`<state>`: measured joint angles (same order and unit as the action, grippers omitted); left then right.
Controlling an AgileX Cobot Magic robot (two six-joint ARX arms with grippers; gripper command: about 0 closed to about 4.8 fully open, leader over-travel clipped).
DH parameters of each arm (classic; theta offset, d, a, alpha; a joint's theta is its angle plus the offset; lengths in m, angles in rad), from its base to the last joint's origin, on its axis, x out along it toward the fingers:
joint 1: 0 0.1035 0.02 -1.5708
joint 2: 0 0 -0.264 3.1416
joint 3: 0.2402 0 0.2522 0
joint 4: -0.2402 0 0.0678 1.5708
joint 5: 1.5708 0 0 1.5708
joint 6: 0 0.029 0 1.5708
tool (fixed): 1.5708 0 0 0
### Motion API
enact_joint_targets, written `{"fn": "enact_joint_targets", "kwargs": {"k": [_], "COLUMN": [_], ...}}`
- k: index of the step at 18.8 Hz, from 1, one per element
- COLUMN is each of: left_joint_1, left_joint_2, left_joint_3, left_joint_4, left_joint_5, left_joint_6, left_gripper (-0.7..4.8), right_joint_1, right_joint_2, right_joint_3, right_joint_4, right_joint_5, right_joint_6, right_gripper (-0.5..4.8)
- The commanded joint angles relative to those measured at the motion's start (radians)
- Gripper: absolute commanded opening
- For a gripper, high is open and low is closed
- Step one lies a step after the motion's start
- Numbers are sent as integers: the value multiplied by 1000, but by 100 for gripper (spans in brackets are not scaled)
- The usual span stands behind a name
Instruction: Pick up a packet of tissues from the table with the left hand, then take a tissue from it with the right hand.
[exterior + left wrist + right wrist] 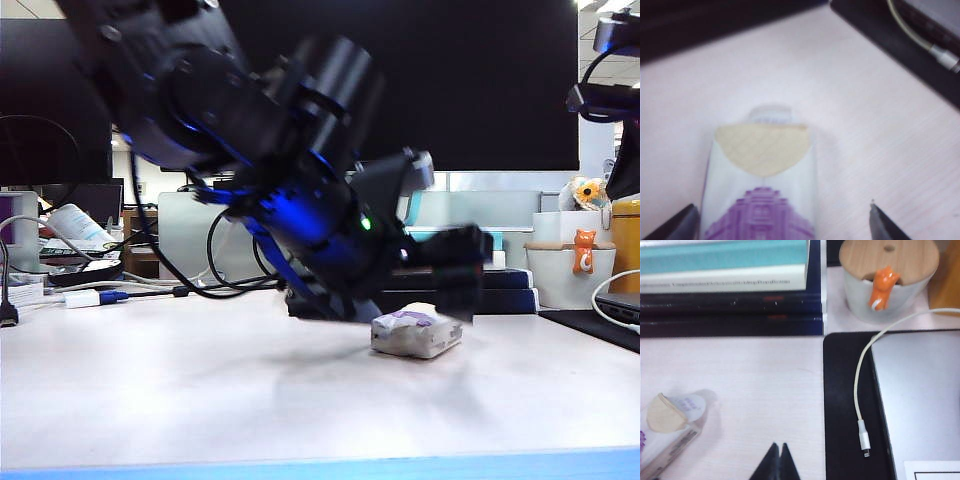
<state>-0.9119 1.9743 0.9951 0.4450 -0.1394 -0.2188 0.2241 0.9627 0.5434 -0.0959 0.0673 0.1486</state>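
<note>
Step in hand, as it looks: left hand (pixel 782 220) closing in on the packet of tissues (pixel 416 333), which lies flat on the table (pixel 200 400), right of centre in the exterior view. Best to bring the fingers down evenly either side of the soft pack and squeeze gently at its middle, keeping the opening with the cream tissue (pixel 763 148) uncovered for the other arm. Left jaws wide apart, straddling the pack, holding nothing; contact unclear. Right hand (pixel 777 460) hovers above the table near the pack, jaws pressed together, empty.
</note>
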Motion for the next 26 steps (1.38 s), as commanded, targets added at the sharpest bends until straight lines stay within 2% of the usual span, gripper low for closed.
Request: {"fn": "enact_joint_targets", "kwargs": {"k": [1,3,8,10,11,12,15,17,22,26], "left_joint_1": [-1,-1,0,-1,0,0,0,0,6,41], "left_joint_2": [34,52,56,56,56,56,56,49,-34,-105], "left_joint_3": [67,105,113,113,113,113,113,113,112,112], "left_joint_4": [-82,-129,-147,-174,-190,-198,-195,-203,-251,-309], "left_joint_5": [13,14,29,29,28,27,28,60,74,109], "left_joint_6": [2,3,31,55,55,63,95,166,410,497], "left_gripper": [479,479,479,341,291,263,232,232,232,232], "right_joint_1": [0,0,0,0,0,0,0,-3,-5,-6], "right_joint_2": [4,4,5,5,5,5,5,5,5,4], "right_joint_3": [4,4,4,4,4,4,4,4,4,5], "right_joint_4": [17,17,17,18,18,18,20,24,21,-26], "right_joint_5": [1,1,1,5,5,5,5,8,7,-29], "right_joint_6": [-3,-4,-23,-23,-23,-23,-24,-26,-26,-25], "right_gripper": [-4,-4,-4,-4,-4,-4,-4,-4,-4,-4]}}
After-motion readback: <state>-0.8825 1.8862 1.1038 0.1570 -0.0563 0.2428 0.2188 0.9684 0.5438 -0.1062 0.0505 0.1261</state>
